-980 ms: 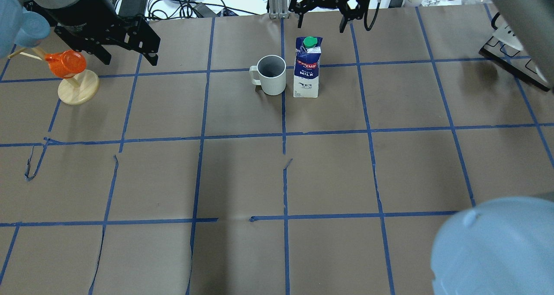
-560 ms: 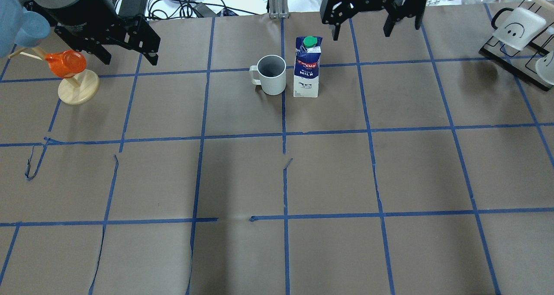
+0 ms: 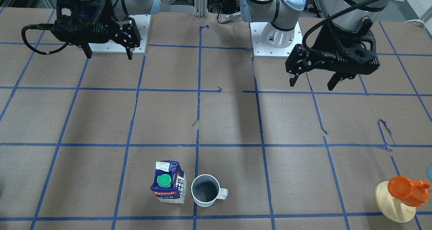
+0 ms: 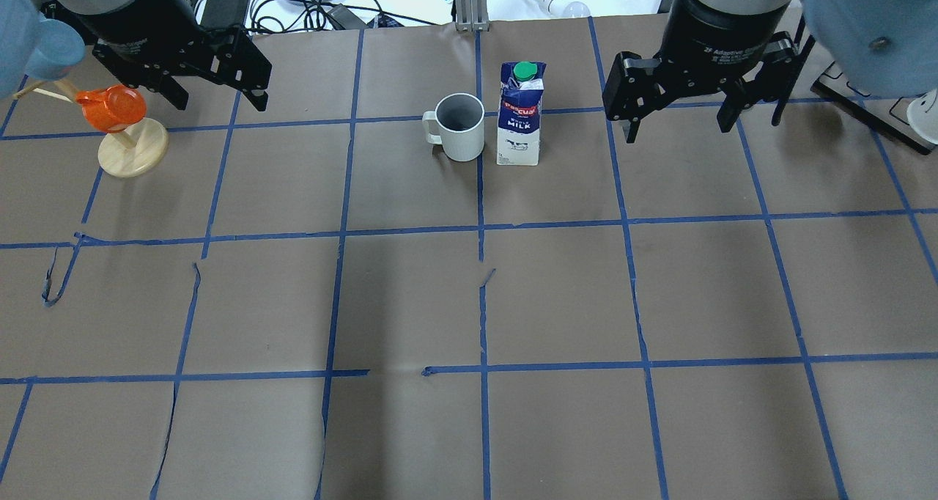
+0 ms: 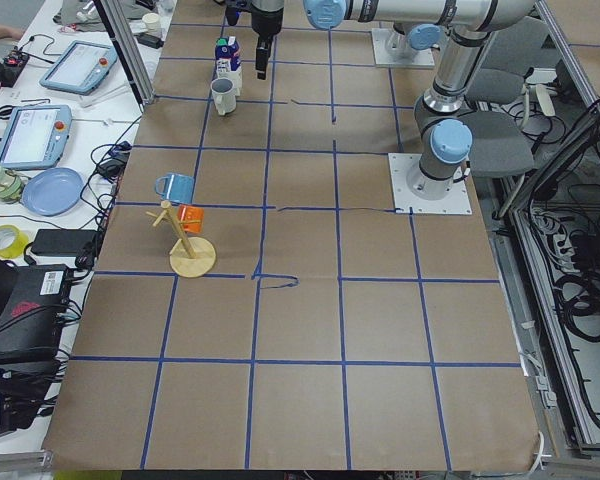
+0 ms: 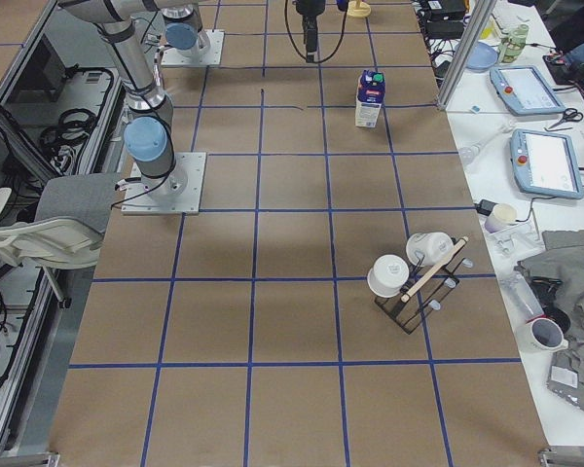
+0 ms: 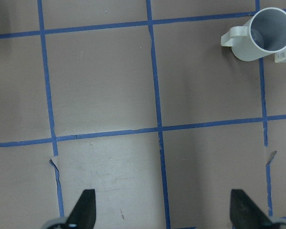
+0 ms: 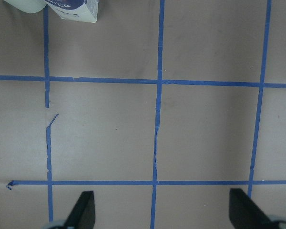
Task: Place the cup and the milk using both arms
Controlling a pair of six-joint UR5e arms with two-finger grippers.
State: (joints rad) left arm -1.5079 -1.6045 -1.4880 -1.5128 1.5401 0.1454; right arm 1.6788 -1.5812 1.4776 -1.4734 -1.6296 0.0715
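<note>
While the left hand (image 4: 220, 104) and the right hand (image 4: 678, 127) hang spread over the brown counter (image 4: 557, 295) with blue lines, the empty cup (image 4: 460, 130) stands just beside the milk (image 4: 520, 119), between them.

White mug (image 4: 460, 127) upright, empty; blue-white milk carton (image 4: 520, 122) upright just beside it; both near the middle of the table's (image 4: 469, 302) far edge

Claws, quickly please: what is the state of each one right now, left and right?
Left claw: open, holding nothing.
Right claw: open, holding nothing.
</note>
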